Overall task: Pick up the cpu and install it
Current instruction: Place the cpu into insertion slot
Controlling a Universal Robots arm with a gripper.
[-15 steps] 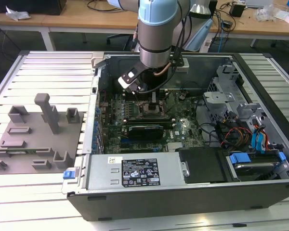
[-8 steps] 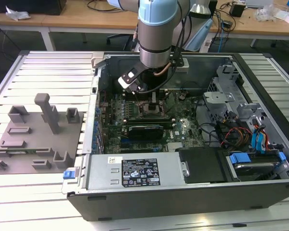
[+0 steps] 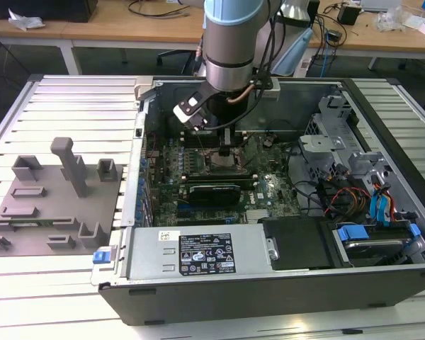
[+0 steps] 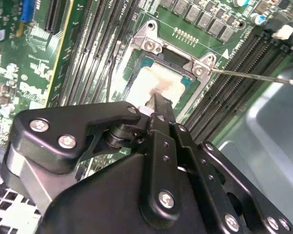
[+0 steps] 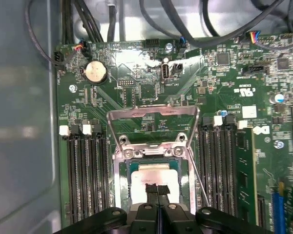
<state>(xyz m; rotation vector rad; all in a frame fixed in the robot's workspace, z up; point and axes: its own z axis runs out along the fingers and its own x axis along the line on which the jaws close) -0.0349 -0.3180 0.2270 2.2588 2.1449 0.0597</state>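
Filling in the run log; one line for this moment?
gripper: shut, tips over cpu | cpu: lying in socket | retention frame: raised open | computer case: open

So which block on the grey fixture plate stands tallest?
The T-topped post near the middle of the grey fixture plate; the other blocks are low, squat brackets.

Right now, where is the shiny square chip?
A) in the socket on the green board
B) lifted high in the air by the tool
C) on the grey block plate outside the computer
A: the cpu lies in the socket on the green board, under the tool.
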